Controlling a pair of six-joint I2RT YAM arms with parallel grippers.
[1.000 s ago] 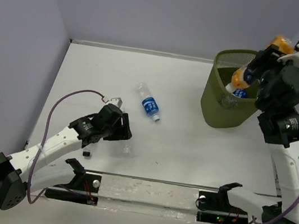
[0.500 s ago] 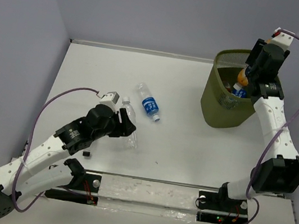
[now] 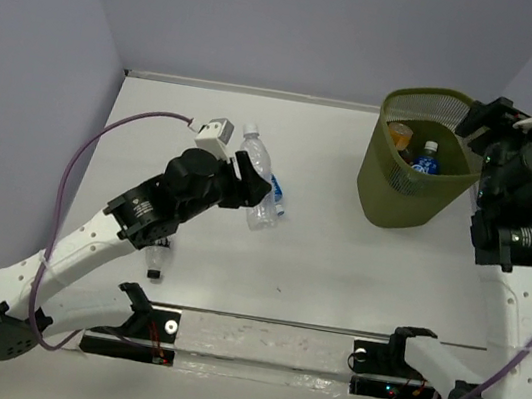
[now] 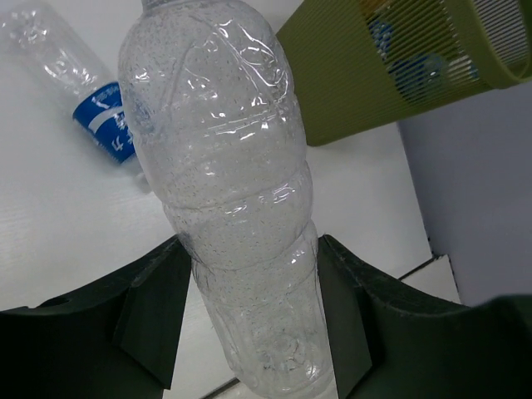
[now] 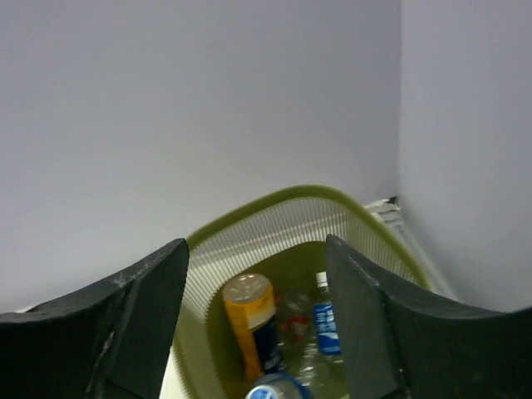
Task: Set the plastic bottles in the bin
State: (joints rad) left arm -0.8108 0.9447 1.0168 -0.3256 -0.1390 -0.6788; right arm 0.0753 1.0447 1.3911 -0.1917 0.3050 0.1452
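Since the left jaws pinch a thin, slick clear bottle (image 4: 233, 208) up off the counter (image 3: 336, 271), it may squash and slip out, far short of the bin (image 3: 388, 194). Right jaws hang spread and empty over the bin, so arms could bump there.

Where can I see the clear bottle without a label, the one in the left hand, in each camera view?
Top external: the clear bottle is left of centre, gripped by the left hand.
Left wrist: it fills the middle, between the two fingers.
Right wrist: not in it.
Shared landmark: the green bin, visible in all three views.
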